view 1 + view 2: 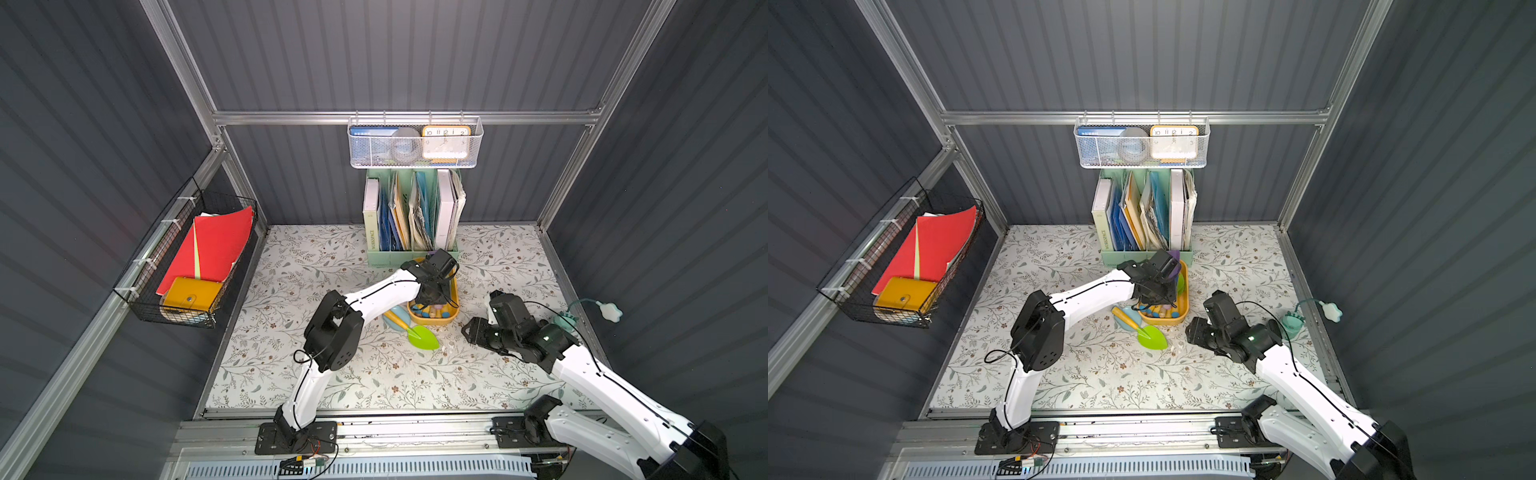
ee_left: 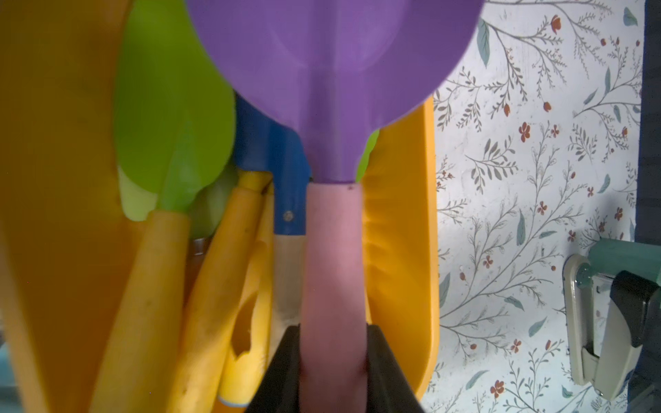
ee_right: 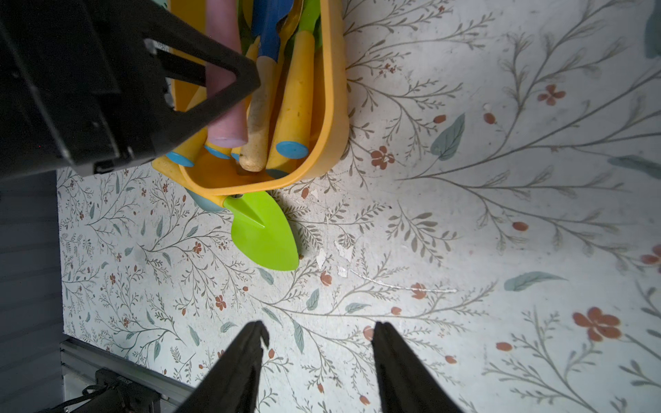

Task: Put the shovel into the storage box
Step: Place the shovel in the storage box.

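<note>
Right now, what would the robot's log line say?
left gripper: shut on purple shovel | handle: inside storage box, not yet released | right gripper: open, empty | green shovel: blade on table, outside box

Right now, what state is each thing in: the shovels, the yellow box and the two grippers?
Left gripper, shut on the purple shovel by its pink handle.
Purple shovel, held over the storage box, not yet released.
Storage box, on the table, several shovels already inside.
Green shovel, lying on the table just outside the box, untouched.
Right gripper, open and empty above the table.
</note>
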